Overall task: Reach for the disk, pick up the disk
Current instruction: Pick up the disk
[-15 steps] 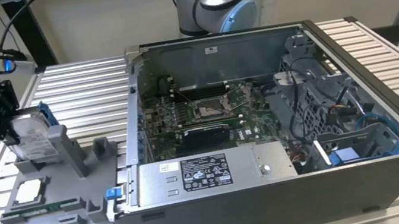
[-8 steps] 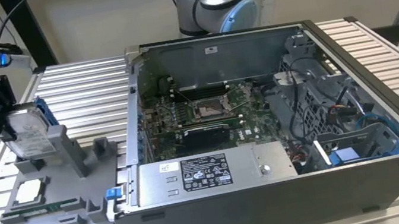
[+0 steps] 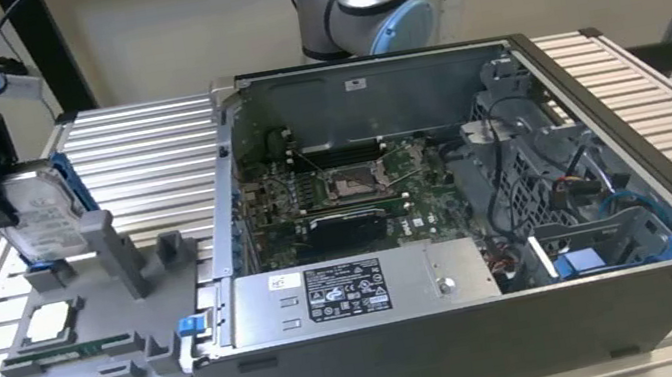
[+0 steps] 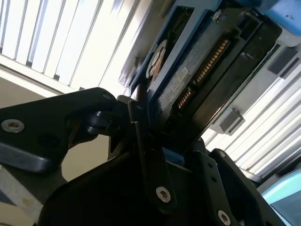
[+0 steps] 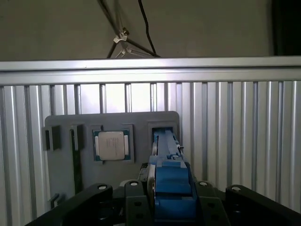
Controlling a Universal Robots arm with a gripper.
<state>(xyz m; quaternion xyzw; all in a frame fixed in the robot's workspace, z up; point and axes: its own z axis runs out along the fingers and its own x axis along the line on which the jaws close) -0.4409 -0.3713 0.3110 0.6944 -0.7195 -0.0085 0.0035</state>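
The disk [image 3: 44, 216] stands upright on edge at the exterior view's left, a silver-grey drive with a white label and blue rails. Its lower end is at the slot of the grey holder [image 3: 128, 328]; I cannot tell whether it still rests in it. My gripper [image 3: 17, 198] is shut on the disk's upper part, a black finger on each flat side. In the second wrist view the gripper [image 4: 169, 146] clamps the disk [image 4: 188, 80], whose connector edge shows. In the first wrist view the disk's blue rail [image 5: 170, 181] runs between the gripper [image 5: 169, 190] fingers down toward the holder [image 5: 61, 160].
A small square silver chip [image 3: 49, 320] [image 5: 111, 145] lies in a pocket of the grey holder. An open computer case [image 3: 478, 227] fills the exterior view's middle and right, with a grey power supply box [image 3: 352, 292] at its front. Everything stands on a ribbed aluminium table [image 3: 128, 151].
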